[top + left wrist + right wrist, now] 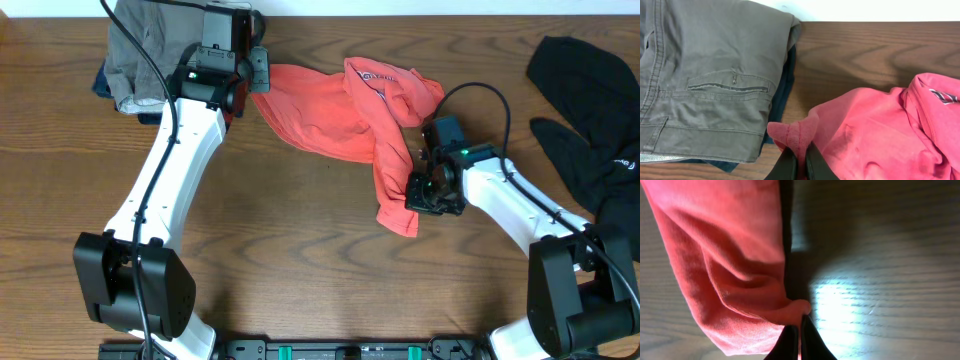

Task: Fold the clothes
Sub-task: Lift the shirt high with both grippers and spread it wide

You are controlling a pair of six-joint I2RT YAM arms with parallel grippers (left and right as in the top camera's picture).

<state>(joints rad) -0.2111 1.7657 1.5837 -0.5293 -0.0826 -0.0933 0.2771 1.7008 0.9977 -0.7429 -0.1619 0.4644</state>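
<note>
The coral-red T-shirt (340,115) lies crumpled across the table's back middle, its lettering partly showing near the top. My left gripper (256,72) is shut on the shirt's left edge; the left wrist view shows a fold of red cloth (795,137) pinched between my fingers (801,162). My right gripper (425,195) is shut on the shirt's lower right end; the right wrist view shows red cloth (725,265) pinched at the fingertips (801,325) just above the wood. The black garment (590,110) with a small white mark lies at the far right.
A pile of grey-brown trousers (145,50) over a dark blue garment sits at the back left, close to my left gripper; it fills the left of the left wrist view (710,75). The table's back edge runs just behind.
</note>
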